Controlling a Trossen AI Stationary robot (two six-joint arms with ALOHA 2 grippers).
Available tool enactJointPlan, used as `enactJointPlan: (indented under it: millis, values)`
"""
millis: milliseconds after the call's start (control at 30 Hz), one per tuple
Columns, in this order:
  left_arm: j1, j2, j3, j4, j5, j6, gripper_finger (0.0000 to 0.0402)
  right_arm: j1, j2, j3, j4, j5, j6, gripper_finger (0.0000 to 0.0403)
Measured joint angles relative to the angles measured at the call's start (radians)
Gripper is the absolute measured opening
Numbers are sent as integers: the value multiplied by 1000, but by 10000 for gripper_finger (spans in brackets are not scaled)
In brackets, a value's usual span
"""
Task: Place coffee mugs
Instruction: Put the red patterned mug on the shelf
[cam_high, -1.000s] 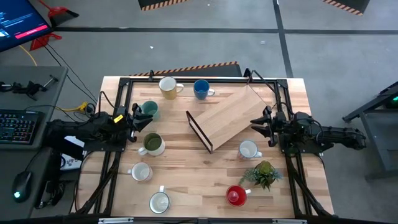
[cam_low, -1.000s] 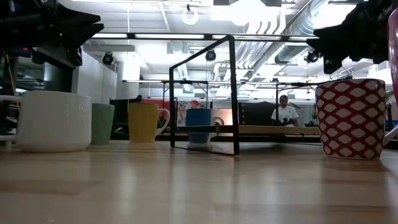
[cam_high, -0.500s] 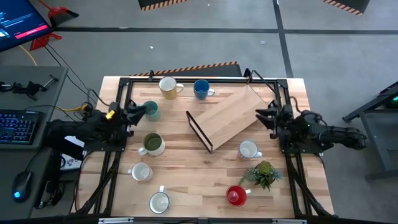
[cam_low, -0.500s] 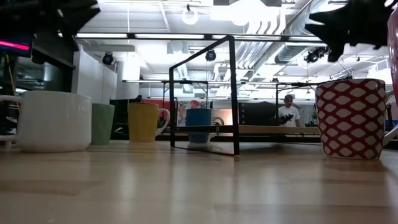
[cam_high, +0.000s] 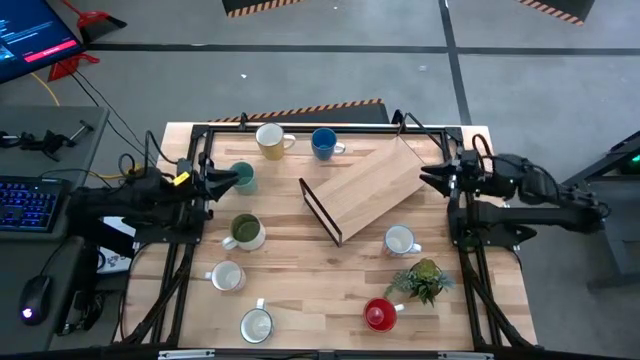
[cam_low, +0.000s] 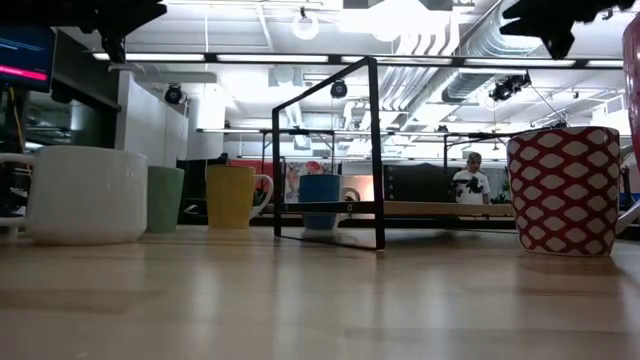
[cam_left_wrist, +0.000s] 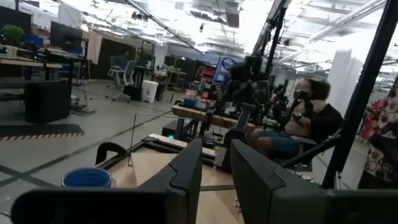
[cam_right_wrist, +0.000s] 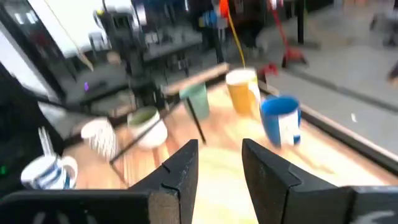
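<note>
Potted plant (cam_high: 423, 277) beside wooden rack (cam_high: 365, 188)

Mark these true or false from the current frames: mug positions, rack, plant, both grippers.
1. The blue mug stands beside the yellow mug at the table's far edge. True.
2. The red mug sits on the wooden rack. False: it stands on the table near the potted plant; no mug is on the rack.
3. The left gripper holds the teal mug. False: it is close to that mug, but its wrist view shows nothing between the fingers.
4. The right gripper holds nothing, at the rack's right end. True.
5. The olive green mug lies tipped over. False: it stands upright.
</note>
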Motion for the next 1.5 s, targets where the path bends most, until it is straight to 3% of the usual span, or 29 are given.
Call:
enactJointPlan:
  millis: [333,500,700,933,1067,1200,1500]
  values:
    - [0,0,5,-2,0,-25,76,0,359,307,-349,-191,-1,113]
    - [0,0,5,-2,10,-54,76,1,472,327,-398,-323,-15,113]
    - [0,0,5,-2,20,-54,76,21,571,290,-420,-372,134,113]
    - [0,0,5,-2,20,-54,76,41,647,245,-464,-367,233,113]
    - [0,0,5,-8,20,-53,76,60,670,238,-468,-308,248,113]
    - [0,0,5,-38,20,-53,76,114,675,238,-466,-215,250,113]
    - [0,0,5,-78,20,-53,76,256,697,238,-466,-152,277,113]
